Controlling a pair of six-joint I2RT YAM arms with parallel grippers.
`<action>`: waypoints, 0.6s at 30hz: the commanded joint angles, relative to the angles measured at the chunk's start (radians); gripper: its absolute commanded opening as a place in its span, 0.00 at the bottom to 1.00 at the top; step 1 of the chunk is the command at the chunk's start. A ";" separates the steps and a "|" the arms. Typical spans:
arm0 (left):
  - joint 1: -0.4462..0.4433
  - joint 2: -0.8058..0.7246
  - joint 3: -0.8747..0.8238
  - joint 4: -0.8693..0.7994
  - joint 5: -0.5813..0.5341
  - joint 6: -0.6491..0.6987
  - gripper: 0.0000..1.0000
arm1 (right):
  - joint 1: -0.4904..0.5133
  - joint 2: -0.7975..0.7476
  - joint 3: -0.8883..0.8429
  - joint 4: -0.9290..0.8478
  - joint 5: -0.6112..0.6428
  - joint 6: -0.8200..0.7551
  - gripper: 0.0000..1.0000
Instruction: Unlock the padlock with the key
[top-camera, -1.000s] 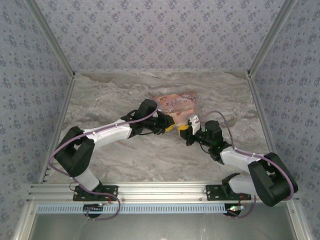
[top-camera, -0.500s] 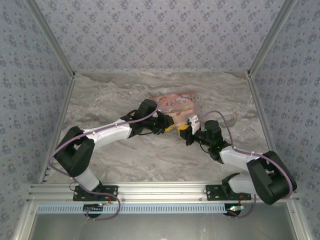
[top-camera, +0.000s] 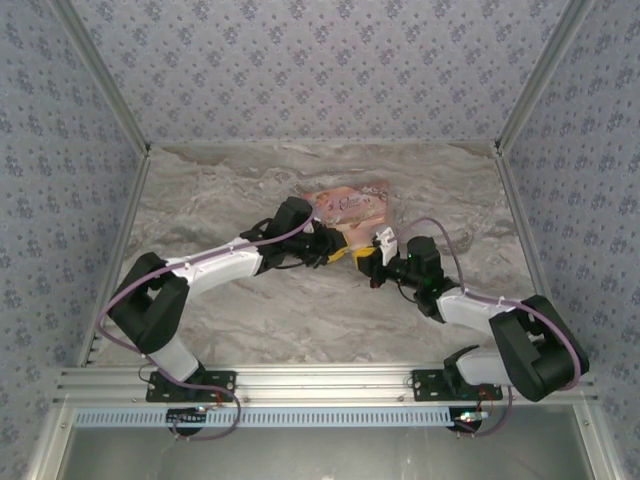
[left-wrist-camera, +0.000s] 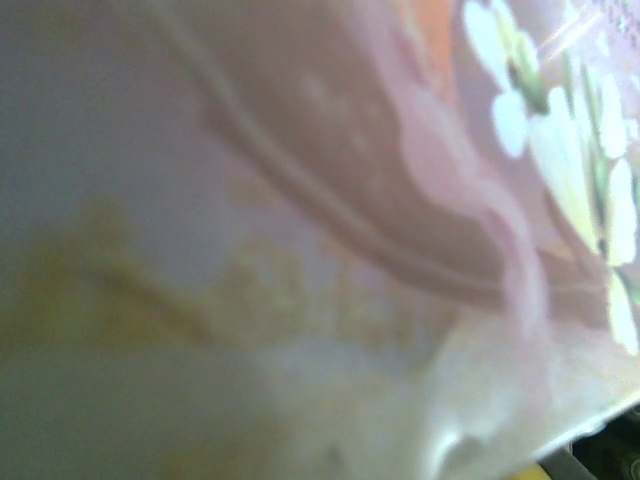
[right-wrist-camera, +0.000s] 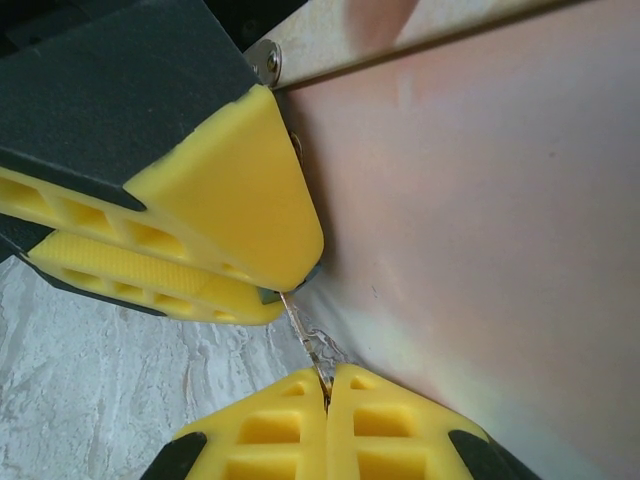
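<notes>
Right gripper (right-wrist-camera: 326, 388) has crept left since a second ago; I see its pads pinched tight on the key (right-wrist-camera: 316, 352), a thin metal sliver. Left gripper (right-wrist-camera: 288, 288) is clamped too, a teal edge of the padlock (right-wrist-camera: 303, 277) between its fingers, against the pink tin (right-wrist-camera: 480, 230).

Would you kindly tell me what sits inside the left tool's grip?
Only a dark teal sliver of the padlock peeks between the pads of the left tool; they cover the rest.
</notes>
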 joint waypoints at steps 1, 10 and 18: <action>-0.013 -0.033 0.021 0.020 0.070 0.007 0.19 | 0.013 0.020 0.061 0.050 -0.022 -0.003 0.00; -0.016 -0.035 0.018 0.019 0.081 0.016 0.18 | 0.011 0.065 0.098 0.053 -0.006 -0.001 0.00; -0.016 -0.028 0.012 0.029 0.082 0.019 0.17 | 0.010 0.077 0.111 0.077 -0.044 0.012 0.00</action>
